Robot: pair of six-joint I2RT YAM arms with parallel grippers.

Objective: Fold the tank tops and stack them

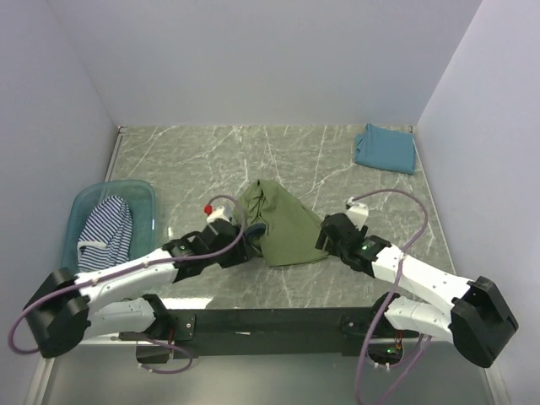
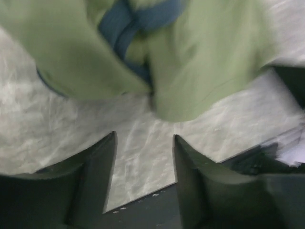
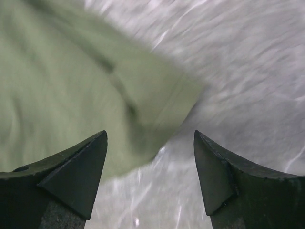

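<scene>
The olive-green tank top [image 1: 283,224] lies rumpled on the marble table between my two grippers. It fills the top of the left wrist view [image 2: 200,62], with its dark blue trim [image 2: 128,24] showing, and the left of the right wrist view [image 3: 71,90]. My left gripper [image 1: 245,240] is open and empty just left of it [image 2: 144,138]. My right gripper [image 1: 325,240] is open and empty at its right corner [image 3: 150,136]. The teal-blue top [image 1: 385,148] lies folded at the far right. The striped top [image 1: 105,229] lies in the tub.
A translucent teal tub [image 1: 143,196] stands at the left edge of the table. White walls enclose the table on three sides. The black base rail [image 1: 270,322] runs along the near edge.
</scene>
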